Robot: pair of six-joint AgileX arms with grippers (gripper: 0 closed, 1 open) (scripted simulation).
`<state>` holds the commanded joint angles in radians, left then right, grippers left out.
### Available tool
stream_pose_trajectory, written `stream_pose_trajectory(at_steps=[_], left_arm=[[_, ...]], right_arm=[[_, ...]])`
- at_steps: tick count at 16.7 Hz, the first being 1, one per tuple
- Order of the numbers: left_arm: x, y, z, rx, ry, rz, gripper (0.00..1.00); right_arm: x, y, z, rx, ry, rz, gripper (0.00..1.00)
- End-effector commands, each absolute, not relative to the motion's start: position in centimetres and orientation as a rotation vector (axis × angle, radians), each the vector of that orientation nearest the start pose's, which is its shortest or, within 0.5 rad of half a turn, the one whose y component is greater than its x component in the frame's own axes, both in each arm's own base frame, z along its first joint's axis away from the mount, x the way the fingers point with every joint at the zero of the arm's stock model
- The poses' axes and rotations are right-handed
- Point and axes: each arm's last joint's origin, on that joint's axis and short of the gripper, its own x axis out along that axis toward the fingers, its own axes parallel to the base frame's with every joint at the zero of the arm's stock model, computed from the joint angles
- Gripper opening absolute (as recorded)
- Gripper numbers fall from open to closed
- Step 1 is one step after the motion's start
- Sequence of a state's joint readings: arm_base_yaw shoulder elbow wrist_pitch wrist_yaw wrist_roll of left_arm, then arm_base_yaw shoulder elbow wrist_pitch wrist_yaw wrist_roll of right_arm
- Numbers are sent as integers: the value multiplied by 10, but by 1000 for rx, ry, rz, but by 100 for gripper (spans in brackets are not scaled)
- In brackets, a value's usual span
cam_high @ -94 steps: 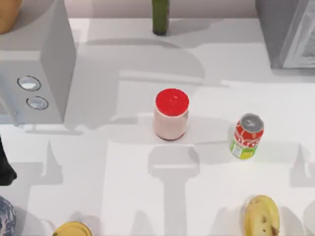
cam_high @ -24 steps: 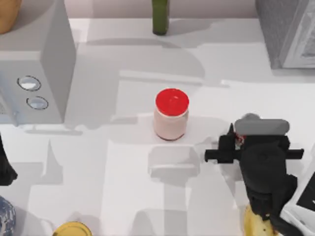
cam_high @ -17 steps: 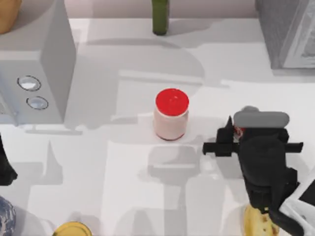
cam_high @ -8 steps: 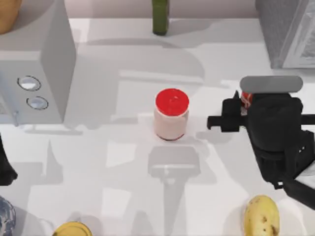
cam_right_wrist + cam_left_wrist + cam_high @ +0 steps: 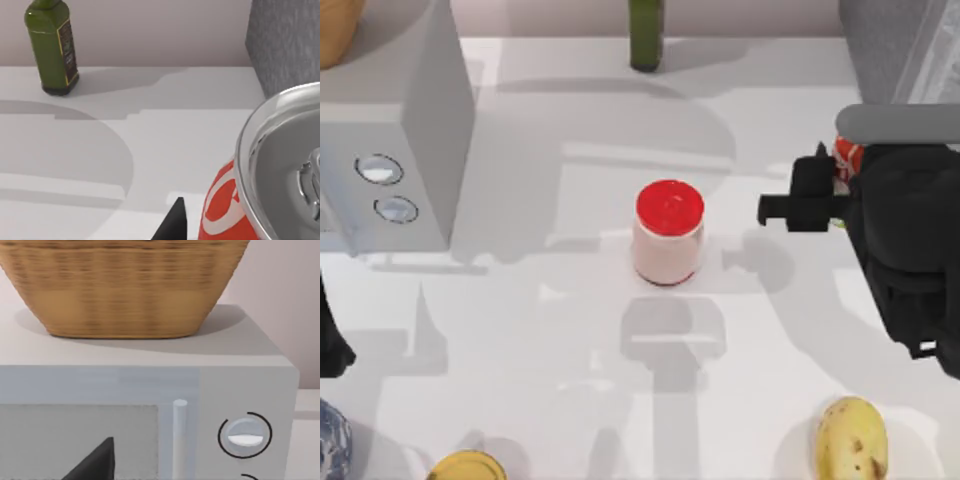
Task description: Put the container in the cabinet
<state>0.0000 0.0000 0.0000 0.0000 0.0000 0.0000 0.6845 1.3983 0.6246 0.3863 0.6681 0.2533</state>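
The container (image 5: 844, 156), a small can with a red band, hangs above the table's right side with my right gripper (image 5: 842, 168) shut on it. Most of the can is hidden under the dark wrist in the top view. The right wrist view has its silver top (image 5: 285, 165) and red band (image 5: 220, 210) close up, with one dark fingertip (image 5: 173, 222) beside it. The cabinet (image 5: 880, 50), a grey box with a paler door panel (image 5: 942, 60), stands at the back right corner just beyond the can, and its grey side (image 5: 285, 45) rises behind the can. My left arm (image 5: 330, 340) is parked at the left edge.
A pale pink jar with a red lid (image 5: 668, 235) stands mid-table. A grey box with two round knobs (image 5: 390, 130) carries a wicker basket (image 5: 120, 285) at the left. A green bottle (image 5: 645, 35) is at the back, a yellow fruit (image 5: 850, 440) at the front right.
My right arm came in and closed on the can. It has lifted it and carried it back and to the right, toward the cabinet. The jar has not moved.
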Motion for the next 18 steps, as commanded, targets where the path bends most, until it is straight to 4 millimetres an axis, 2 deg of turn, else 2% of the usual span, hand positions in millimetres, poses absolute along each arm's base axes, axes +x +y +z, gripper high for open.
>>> stream_pose_trajectory(at_steps=[3, 5, 9, 13, 15, 18], left_arm=[[106, -1, 160, 0, 0, 0, 100], [106, -1, 160, 0, 0, 0, 100], [106, -1, 160, 0, 0, 0, 100], [106, -1, 160, 0, 0, 0, 100], [106, -1, 160, 0, 0, 0, 100], [106, -1, 160, 0, 0, 0, 100]], right_arm=[[231, 164, 195, -2, 298, -12, 0], [228, 156, 191, -25, 320, -9, 0], [212, 115, 184, -43, 359, -12, 0], [182, 63, 183, -15, 332, -31, 0], [165, 47, 187, 12, 271, -12, 0], [141, 35, 191, 39, 155, 28, 0]])
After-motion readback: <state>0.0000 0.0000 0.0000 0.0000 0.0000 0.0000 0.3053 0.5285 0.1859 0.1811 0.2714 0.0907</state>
